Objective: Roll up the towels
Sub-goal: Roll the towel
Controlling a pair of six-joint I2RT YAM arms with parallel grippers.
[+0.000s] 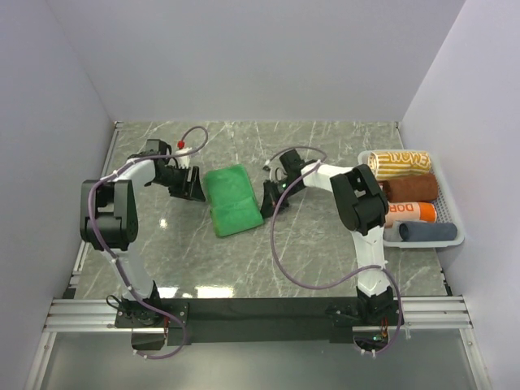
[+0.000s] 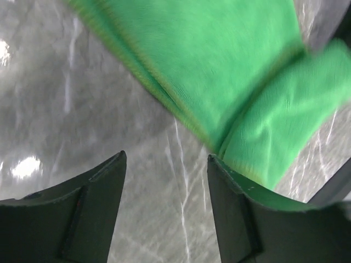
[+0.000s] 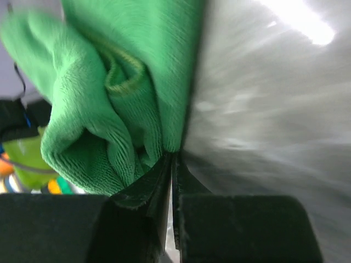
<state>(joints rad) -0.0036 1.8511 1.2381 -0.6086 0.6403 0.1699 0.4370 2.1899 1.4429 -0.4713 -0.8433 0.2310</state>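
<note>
The bright green towel (image 1: 233, 199) lies folded in the middle of the marble table, with a thicker fold along its near edge. My left gripper (image 1: 195, 185) sits at the towel's left edge. In the left wrist view it (image 2: 166, 156) is open and empty over bare table, with the towel (image 2: 219, 66) just beyond its right finger. My right gripper (image 1: 268, 197) is at the towel's right edge. In the right wrist view its jaws (image 3: 173, 156) are pressed together with the towel's bunched edge (image 3: 82, 109) at their tips.
A white basket (image 1: 457, 213) at the right wall holds rolled towels: yellow-striped (image 1: 398, 162), brown (image 1: 410, 189), orange-lettered (image 1: 410, 213) and blue-grey (image 1: 426, 232). White walls close in the table on three sides.
</note>
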